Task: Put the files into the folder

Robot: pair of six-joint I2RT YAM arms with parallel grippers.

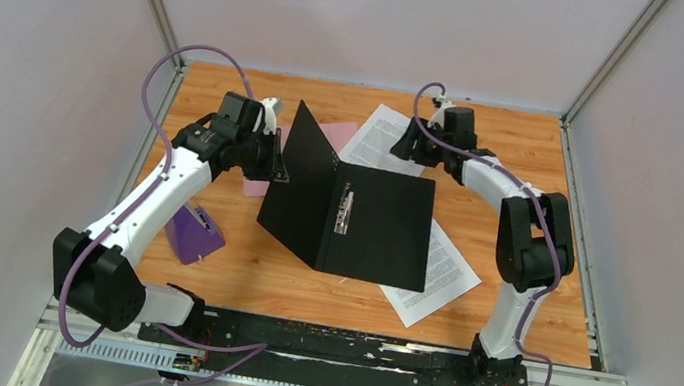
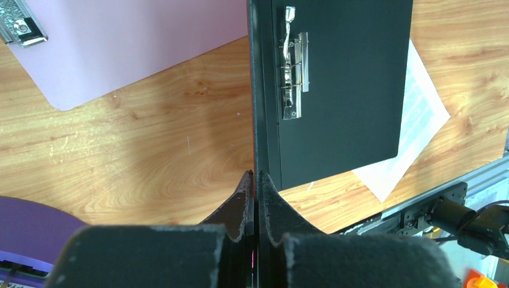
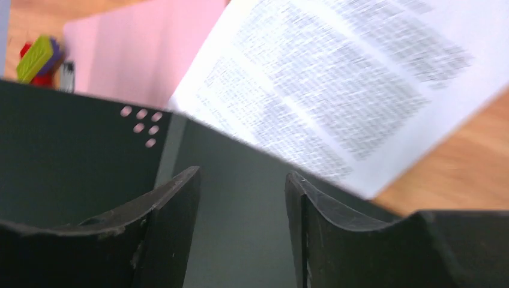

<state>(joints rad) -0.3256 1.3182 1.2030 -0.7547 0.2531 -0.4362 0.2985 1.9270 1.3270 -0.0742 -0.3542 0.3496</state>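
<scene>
The black folder [image 1: 364, 221] [image 2: 348, 90] [image 3: 60, 150] lies open in the middle of the wooden table [image 1: 522, 178], its metal clip [image 1: 344, 212] [image 2: 294, 66] bare and its left cover standing up. The left gripper [image 1: 274, 158] [image 2: 256, 180], at the folder's 9 o'clock, is clamped on the edge of that raised cover. The right gripper [image 1: 405, 146] [image 3: 243, 180] hovers at the folder's 12 o'clock edge with its jaws apart and nothing between them. The far sheet [image 1: 381, 138] [image 3: 336, 78] lies flat at 12 o'clock, just beyond the folder and overlapping a pink board [image 1: 338, 135] [image 2: 120, 42] [image 3: 138, 54]. The near sheet [image 1: 442, 278] [image 2: 420, 120] sticks out from under the folder at 4 o'clock. A purple object [image 1: 194, 235] [image 2: 30, 228] sits at 8 o'clock
</scene>
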